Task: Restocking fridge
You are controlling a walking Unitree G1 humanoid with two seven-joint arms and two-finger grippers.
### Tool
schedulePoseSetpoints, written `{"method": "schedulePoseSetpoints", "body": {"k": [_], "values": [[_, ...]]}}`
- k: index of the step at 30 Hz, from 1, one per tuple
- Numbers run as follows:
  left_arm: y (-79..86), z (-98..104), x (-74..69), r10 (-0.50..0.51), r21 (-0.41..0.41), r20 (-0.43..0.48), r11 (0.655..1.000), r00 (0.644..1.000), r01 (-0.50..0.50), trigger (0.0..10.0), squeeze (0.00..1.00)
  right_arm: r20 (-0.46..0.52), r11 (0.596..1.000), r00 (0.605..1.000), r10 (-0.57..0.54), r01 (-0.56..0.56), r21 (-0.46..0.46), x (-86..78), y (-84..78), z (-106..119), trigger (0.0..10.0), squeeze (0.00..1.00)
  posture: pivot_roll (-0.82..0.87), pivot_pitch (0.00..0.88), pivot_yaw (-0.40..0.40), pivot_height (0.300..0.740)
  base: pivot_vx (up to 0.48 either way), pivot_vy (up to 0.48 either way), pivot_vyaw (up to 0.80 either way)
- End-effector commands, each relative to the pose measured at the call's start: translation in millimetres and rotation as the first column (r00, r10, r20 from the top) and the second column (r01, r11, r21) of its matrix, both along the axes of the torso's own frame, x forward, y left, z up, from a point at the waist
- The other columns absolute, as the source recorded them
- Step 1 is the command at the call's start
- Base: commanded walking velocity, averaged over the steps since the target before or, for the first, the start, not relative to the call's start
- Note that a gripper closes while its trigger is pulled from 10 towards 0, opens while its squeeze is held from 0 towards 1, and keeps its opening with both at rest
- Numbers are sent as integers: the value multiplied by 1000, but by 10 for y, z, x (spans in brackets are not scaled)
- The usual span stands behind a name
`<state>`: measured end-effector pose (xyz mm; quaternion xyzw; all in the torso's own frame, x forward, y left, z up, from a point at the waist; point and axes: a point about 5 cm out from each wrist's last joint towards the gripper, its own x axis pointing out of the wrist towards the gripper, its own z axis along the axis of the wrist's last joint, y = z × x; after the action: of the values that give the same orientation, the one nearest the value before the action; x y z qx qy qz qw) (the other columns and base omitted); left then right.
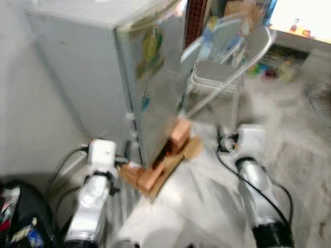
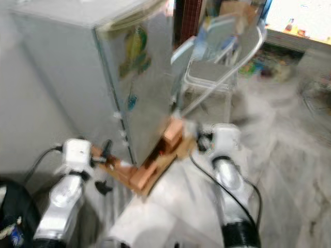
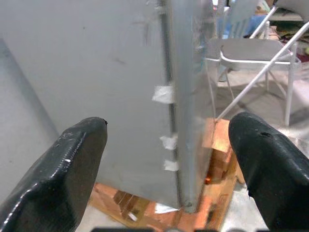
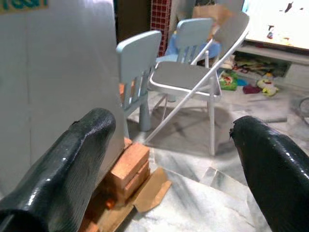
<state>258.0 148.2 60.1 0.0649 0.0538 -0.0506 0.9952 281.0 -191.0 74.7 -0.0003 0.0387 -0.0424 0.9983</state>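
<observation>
A grey fridge [image 1: 88, 67] stands right in front of me, its door [image 1: 155, 77] shut and carrying colourful stickers. It rests on orange bricks [image 4: 130, 166] and a sheet of cardboard [image 4: 149, 191]. My left gripper [image 3: 169, 123] is open and empty, held low and facing the fridge's front corner, where bits of white tape [image 3: 163, 94] sit along the door seam. My right gripper [image 4: 170, 120] is also open and empty, low beside the door's right side, facing the chairs. The head views are blurred.
A grey folding chair [image 4: 193, 79] and a light blue child's chair [image 4: 137, 53] stand close to the right of the fridge. Toys [image 4: 251, 84] lie on the marble floor further back. A black bag [image 1: 20, 217] sits at my lower left.
</observation>
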Motion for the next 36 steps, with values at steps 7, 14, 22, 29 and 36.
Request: {"method": "schedulePoseSetpoints", "body": {"k": [7, 14, 22, 29, 36], "values": [[53, 35, -39, 4, -27, 29, 1000, 1000, -4, 10000, 0, 12, 998, 998, 62, -62, -11, 9, 128, 36, 10000, 0, 75, 0, -56, 740, 110, 0, 0], [29, 25, -54, -6, -48, 20, 999, 1000, 7, 10000, 0, 18, 997, 997, 71, -70, -16, 32, 152, 57, 10000, 0, 71, 0, -53, 740, 444, 0, -114], [11, 50, -19, -18, -69, 32, 997, 999, 20, 10000, 0, 20, 997, 997, 71, -71, -22, 5, 138, 63, 10000, 0, 58, 0, -48, 740, 378, 235, -306], [5, 54, -10, -6, -70, 29, 997, 1000, 8, 10000, 0, 20, 997, 997, 69, -68, -29, -2, 126, 68, 10000, 0, 56, 0, -45, 740, 295, 376, 0], [19, 60, -10, -1, -80, 30, 997, 1000, 4, 10000, 0, 15, 997, 998, 69, -68, -30, -12, 129, 63, 10000, 0, 57, 0, -43, 740, 0, 201, 0]]}}
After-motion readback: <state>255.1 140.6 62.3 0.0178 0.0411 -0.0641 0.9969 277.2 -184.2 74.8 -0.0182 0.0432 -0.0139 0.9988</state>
